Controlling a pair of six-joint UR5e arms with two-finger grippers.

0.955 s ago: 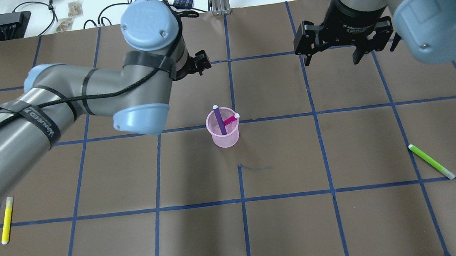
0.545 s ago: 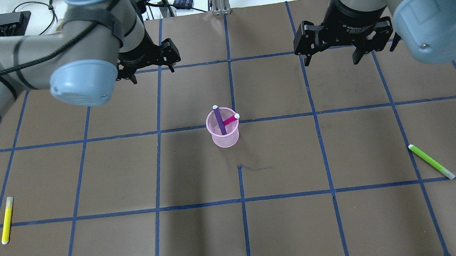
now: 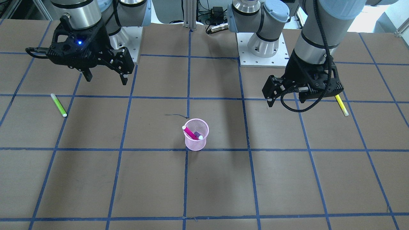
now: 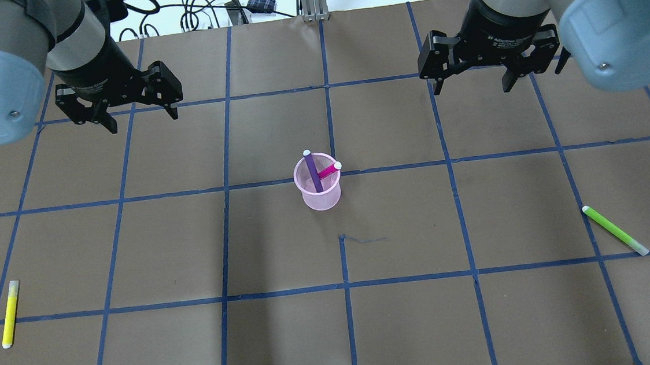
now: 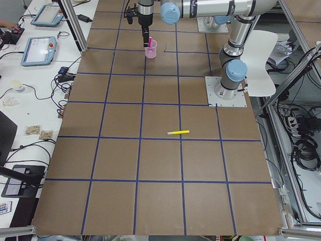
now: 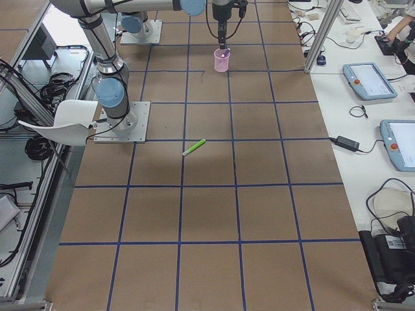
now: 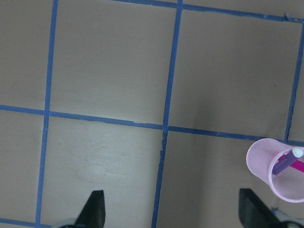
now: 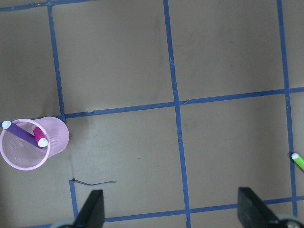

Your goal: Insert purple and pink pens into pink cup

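Here purple pen (image 4: 313,173), pink pen (image 4: 328,172) lean white-end-up in pink cup (image 4: 322,200); left tool (image 4: 143,122), right tool (image 4: 473,88) agape.

Overhead, front, side, wrist views; pink cup (image 4: 321,199) common.

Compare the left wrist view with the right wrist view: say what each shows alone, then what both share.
Left wrist only: the open left gripper, nothing else of its own. Right wrist only: the right gripper, also open, the tip of a green pen at the right edge, and a dark mark on the table. Both: the cup holding the purple pen and pink pen.
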